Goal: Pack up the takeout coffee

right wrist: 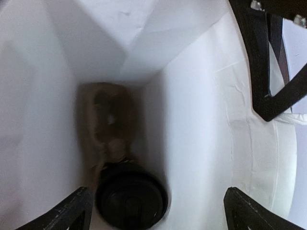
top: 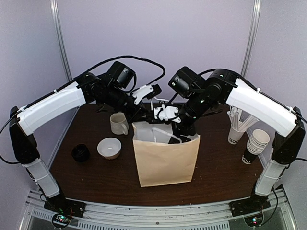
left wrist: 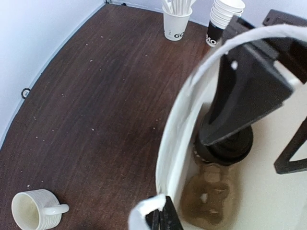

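The takeout coffee (right wrist: pixel 130 197) is seen standing lid up on the floor of the paper bag (top: pixel 165 160), toward 6 o'clock in the right wrist view and close against the bag's white wall. The right gripper (right wrist: pixel 156 190) is lowered into the bag's mouth with its jaws spread wide and nothing held between them. The cup sits low between the two fingers and, as far as can be told, is touched by neither. The left gripper (left wrist: pixel 162 218) is clenched on the bag's rim, at about 11 o'clock of the bag in the overhead view, so that the mouth is held open.

The packing itself is judged all but done; what remains is a clean withdrawal. The right gripper is best lifted straight up along the line of the bag with its jaws wide, so that neither finger is dragged across the dome lid or hooked under the rim. In the left wrist view one dark finger (left wrist: pixel 249 91) is seen directly above the cup, so any sideways drift could tip it. The rim should be held until the right fingers are clear of the mouth, and only then let go — gently, since a light bag is easily pulled over. The mug (top: pixel 118 123), at 10 o'clock of the bag, should be avoided on the way out.
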You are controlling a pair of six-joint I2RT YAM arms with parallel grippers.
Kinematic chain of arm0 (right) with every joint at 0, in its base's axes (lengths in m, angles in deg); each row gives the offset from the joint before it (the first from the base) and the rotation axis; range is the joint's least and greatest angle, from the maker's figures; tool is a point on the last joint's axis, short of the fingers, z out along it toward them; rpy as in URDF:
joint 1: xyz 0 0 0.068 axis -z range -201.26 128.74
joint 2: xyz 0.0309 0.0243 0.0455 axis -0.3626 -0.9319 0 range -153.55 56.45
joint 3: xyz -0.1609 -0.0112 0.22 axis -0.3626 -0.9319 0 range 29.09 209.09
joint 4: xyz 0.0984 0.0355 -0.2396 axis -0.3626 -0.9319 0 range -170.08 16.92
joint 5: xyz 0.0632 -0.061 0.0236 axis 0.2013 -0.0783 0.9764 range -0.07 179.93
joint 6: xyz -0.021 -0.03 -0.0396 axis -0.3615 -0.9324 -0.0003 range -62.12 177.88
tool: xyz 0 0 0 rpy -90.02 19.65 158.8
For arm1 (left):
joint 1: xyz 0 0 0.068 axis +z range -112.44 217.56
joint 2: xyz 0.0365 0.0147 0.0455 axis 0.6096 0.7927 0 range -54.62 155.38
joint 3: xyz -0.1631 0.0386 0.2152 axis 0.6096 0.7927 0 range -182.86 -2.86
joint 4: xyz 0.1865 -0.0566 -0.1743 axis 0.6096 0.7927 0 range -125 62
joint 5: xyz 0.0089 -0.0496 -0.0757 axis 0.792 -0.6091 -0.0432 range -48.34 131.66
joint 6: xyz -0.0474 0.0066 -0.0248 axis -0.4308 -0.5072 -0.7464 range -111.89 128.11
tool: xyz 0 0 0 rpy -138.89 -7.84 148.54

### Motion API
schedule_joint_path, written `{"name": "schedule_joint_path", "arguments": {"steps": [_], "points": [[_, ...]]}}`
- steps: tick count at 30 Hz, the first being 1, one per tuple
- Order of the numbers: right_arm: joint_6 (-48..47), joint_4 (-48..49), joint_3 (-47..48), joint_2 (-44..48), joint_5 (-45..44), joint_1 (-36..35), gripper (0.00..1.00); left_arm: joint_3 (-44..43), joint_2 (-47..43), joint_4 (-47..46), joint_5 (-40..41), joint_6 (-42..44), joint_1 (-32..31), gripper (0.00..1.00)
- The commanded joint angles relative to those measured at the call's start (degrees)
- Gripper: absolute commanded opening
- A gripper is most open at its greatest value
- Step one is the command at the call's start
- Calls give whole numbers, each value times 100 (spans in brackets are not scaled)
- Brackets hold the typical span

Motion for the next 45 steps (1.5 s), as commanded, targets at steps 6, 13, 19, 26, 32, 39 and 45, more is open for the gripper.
{"name": "schedule_joint_path", "arguments": {"steps": [6, 13, 19, 26, 32, 39, 45], "points": [[-33, -61, 298, 192, -468, 90, 99, -255, -106, -398, 845, 714, 48, 0], [-358, -669, 1049, 507, 295, 343, 99, -201, -203, -651, 1269, 792, 43, 0], [-608, -978, 1289, 783, 1353, 1357, 99, 376, -691, -1453, 1456, 831, 39, 0], [-180, -222, 330, 1161, 1554, 2315, 99, 874, -773, -1607, 910, 680, -19, 0], [-65, -24, -184, 1325, 1697, 2613, 99, 1235, -851, -1828, 1099, 704, -472, 0], [-60, 17, -404, 1363, 1696, 2717, 99, 1534, -1184, -1777, 1679, 693, -1201, 5], [-69, 18, -504, 1282, 1783, 2738, 99, 1846, -1333, -1783, 2014, 589, -1684, 28]]}}
